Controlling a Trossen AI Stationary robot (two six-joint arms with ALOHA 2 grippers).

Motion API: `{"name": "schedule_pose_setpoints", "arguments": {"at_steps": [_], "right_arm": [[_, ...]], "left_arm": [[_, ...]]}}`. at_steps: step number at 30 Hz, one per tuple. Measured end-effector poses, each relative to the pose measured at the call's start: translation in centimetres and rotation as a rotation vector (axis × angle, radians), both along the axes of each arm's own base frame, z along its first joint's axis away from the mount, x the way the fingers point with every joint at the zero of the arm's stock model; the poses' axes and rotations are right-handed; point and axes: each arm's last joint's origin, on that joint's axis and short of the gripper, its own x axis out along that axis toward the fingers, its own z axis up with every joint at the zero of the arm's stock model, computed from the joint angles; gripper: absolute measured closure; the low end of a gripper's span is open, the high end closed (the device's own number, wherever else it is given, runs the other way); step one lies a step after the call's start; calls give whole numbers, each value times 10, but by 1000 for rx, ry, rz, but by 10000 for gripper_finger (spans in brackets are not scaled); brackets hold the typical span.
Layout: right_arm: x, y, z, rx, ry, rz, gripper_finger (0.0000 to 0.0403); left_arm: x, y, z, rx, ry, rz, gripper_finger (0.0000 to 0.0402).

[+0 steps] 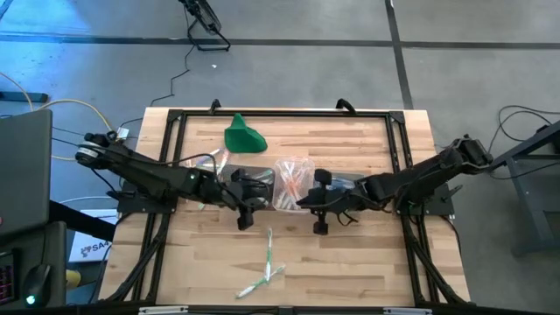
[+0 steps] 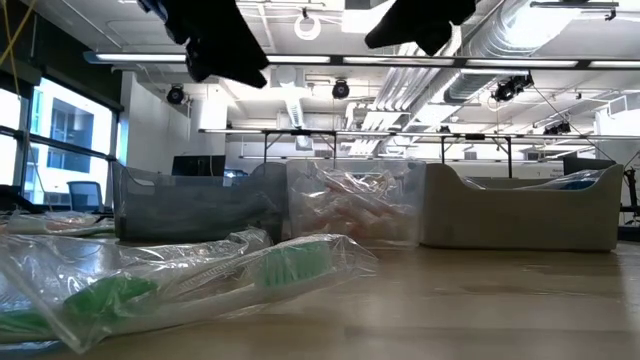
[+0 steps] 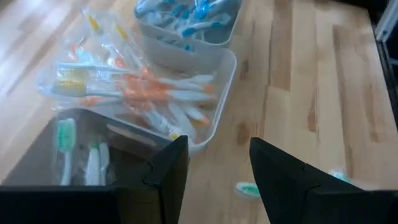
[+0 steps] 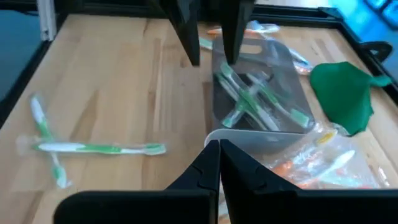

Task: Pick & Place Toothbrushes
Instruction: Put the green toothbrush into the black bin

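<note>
I am hovering my spread left tool [image 3: 217, 180] and pressed-together right tool [image 4: 219, 163] over the table near thin whitish green-tipped plastic-wrapped toothbrushes [image 4: 93, 148] lying crossed on the wooden surface [image 1: 350, 262].

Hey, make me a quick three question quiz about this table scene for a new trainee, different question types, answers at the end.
1. True or false: the left gripper is open above the table.
2. Multiple choice: the middle clear plastic tub holds wrapped toothbrushes with which colour? A) green B) orange C) blue
3. Short answer: what lies loose on the bare wooden table nearest the front edge?

Key:
1. True. The right gripper is shut.
2. B, the orange-handled toothbrushes.
3. Two crossed green-and-white wrapped toothbrushes.
</note>
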Motion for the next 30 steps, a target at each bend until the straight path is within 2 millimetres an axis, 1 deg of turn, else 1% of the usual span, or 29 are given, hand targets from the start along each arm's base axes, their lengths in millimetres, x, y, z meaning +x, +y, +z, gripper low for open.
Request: {"name": "schedule_pose_setpoints", "arguments": {"at_steps": [4, 10, 14, 17, 20, 22, 24, 25, 30], "right_arm": [[0, -13, -1, -13, 47, 56, 399], [6, -40, 0, -13, 55, 131, 400], [8, -58, 0, -5, 55, 123, 400], [8, -70, -10, 7, 14, 91, 400], [-6, -79, -20, 34, -40, 50, 400], [-15, -81, -25, 66, -101, 26, 400], [-28, -81, -32, 93, -112, 13, 400], [-33, -81, -33, 96, -133, 9, 400], [-59, -80, -22, 99, -274, 6, 400]], "left_arm": [[8, -2, -13, -39, 38, 40, 234], [15, -4, -26, -116, 76, 114, 234], [18, -5, -32, -164, 85, 157, 234], [20, -5, -37, -191, 98, 179, 234], [20, -7, -37, -207, 99, 186, 234], [20, -8, -37, -213, 96, 186, 234], [19, -12, -36, -226, 91, 184, 234], [19, -12, -36, -238, 88, 191, 234], [18, -16, -36, -328, 80, 252, 234]]}}
